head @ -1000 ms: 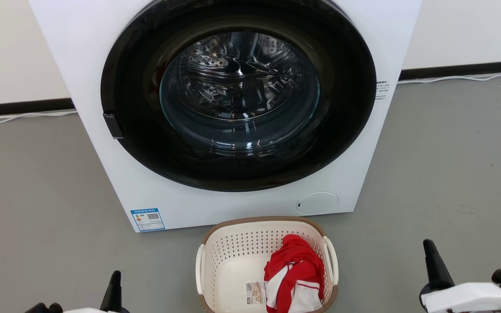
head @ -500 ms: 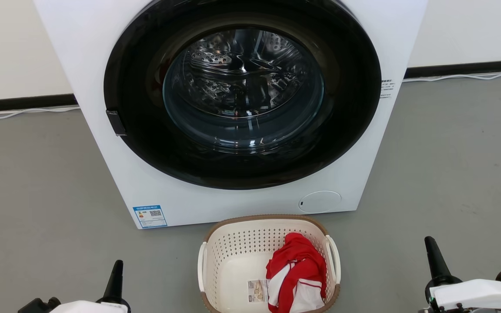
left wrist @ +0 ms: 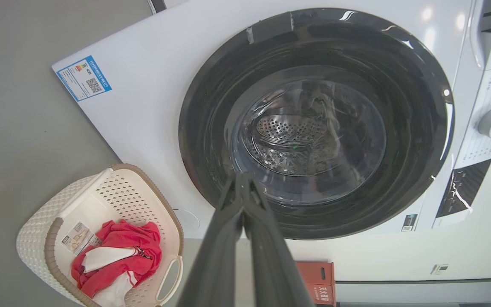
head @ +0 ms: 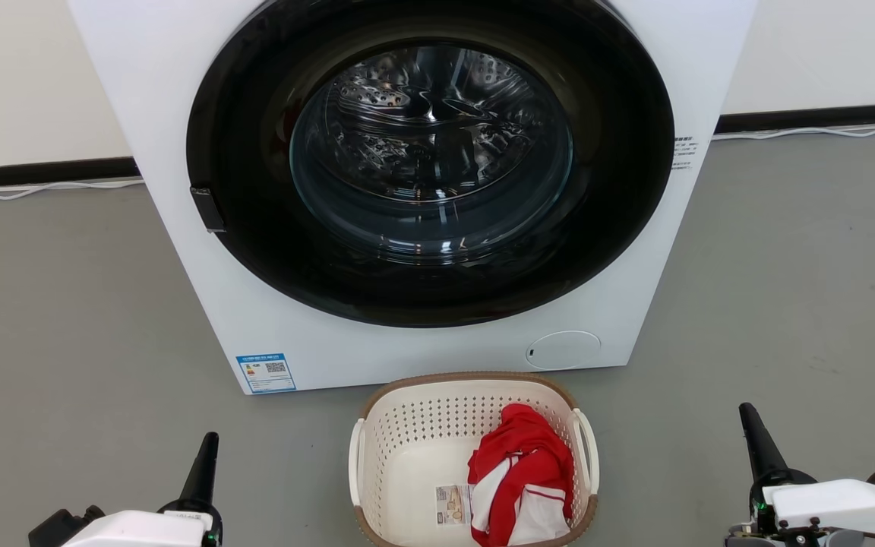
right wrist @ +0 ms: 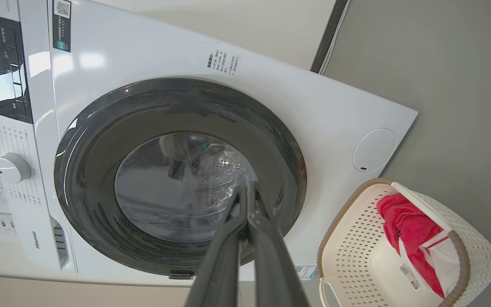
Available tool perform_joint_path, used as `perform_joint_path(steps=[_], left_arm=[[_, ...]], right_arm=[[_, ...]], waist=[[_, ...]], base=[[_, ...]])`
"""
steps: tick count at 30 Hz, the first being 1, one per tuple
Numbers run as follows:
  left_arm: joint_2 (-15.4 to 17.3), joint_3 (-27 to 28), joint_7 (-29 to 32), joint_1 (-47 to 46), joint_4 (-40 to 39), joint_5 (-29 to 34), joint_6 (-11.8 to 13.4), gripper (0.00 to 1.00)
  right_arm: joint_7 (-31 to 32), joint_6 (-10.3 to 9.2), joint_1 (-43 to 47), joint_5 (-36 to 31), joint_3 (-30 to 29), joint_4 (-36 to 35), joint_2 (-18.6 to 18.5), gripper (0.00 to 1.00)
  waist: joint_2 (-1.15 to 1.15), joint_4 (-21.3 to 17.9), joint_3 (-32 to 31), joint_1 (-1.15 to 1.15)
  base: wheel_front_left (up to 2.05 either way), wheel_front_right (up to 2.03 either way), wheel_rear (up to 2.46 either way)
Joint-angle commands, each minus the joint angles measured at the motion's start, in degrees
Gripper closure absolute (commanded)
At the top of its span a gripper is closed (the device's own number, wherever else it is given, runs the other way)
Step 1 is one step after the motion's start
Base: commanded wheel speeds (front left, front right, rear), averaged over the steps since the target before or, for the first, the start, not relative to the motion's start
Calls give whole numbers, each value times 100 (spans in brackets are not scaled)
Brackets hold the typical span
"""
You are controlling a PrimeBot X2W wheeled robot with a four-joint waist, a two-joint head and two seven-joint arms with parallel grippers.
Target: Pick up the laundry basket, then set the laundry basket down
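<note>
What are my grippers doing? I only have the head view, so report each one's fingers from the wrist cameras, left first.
Observer: Your left gripper is shut, fingers meeting at the tips with nothing between them, aimed at the washing machine door.
Operator: Now give me the right.
Observer: The right gripper is shut and empty too. The laundry basket sits off to its side, clear of the fingers.

Floor (head: 88,342) is lying open either side of the laundry basket (head: 415,437); the washing machine (head: 172,137) is blocking just behind.
</note>
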Motion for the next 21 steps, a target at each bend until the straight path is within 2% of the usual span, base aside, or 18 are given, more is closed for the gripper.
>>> perform_joint_path(steps=[1, 21], left_arm=[[72, 115, 48, -340, -193, -139, -60, 100], [85, 121, 385, -495, -387, -1344, -162, 100]], right_arm=[[80, 34, -308, 138, 57, -199, -41, 100], [411, 40, -437, 1517, -47, -279, 37, 100]], waist=[[0, 3, 2, 0], [0, 78, 65, 0]], base=[[0, 0, 0], [0, 0, 0]])
